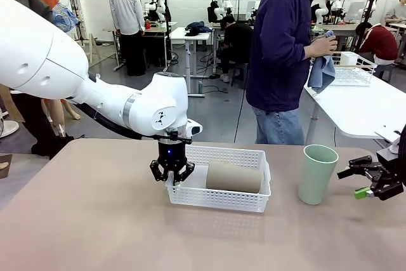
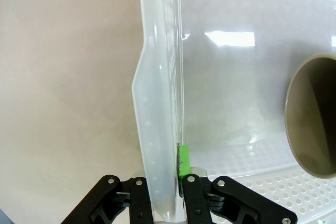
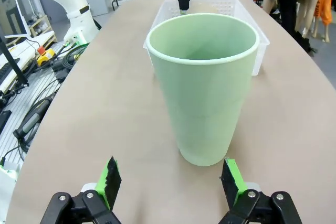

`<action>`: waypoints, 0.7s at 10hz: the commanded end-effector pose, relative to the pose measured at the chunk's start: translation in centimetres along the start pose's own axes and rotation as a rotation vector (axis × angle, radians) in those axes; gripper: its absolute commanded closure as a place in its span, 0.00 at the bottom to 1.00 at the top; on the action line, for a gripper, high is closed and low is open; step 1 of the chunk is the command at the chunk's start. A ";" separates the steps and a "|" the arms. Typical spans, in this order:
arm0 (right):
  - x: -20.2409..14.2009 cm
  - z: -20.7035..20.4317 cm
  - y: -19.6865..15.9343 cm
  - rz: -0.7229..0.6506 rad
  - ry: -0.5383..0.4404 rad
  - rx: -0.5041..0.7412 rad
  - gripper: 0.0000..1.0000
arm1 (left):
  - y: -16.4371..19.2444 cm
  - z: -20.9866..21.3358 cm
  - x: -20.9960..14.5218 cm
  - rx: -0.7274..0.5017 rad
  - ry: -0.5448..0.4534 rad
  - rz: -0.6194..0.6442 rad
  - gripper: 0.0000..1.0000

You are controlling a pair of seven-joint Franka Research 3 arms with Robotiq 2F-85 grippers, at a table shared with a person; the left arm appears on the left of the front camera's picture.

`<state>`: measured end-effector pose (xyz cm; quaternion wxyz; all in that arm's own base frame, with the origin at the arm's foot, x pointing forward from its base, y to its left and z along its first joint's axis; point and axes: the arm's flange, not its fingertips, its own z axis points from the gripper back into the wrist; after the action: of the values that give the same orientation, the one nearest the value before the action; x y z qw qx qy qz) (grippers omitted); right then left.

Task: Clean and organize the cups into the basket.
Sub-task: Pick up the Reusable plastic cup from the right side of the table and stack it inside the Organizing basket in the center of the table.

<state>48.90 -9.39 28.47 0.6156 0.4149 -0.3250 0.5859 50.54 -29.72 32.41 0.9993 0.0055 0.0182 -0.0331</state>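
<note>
The table (image 1: 95, 220) fills the foreground. The basket (image 1: 219, 202) sits on it, near the middle. The lying cup (image 1: 233, 176) rests on its side in the right half of the basket, mouth toward the left end; whether it touches the far wall is unclear. The left gripper (image 1: 172, 181) straddles the left end wall, one finger inside and one outside. The standing cup (image 1: 317, 174) is upright on the table, right of the basket and apart from it. The right gripper (image 1: 354, 182) is just right of the standing cup, fingers spread, not touching it. A person (image 1: 282, 49) stands behind the table.
</note>
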 end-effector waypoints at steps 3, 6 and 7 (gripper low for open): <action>0.0 0.0 0.3 0.000 0.001 0.014 0.00 | 0.2 -0.1 -0.1 0.001 -0.005 -0.009 1.00; -0.1 -0.5 -0.7 0.006 -0.021 -0.016 0.00 | 0.2 -0.1 -0.1 0.001 -0.005 -0.009 1.00; -0.2 -0.9 -0.9 0.008 -0.029 -0.015 0.00 | 0.2 -0.1 -0.1 0.001 -0.005 -0.009 1.00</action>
<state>49.01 -9.11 28.25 0.6147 0.4176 -0.3272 0.5837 50.54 -29.72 32.41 0.9993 0.0055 0.0182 -0.0331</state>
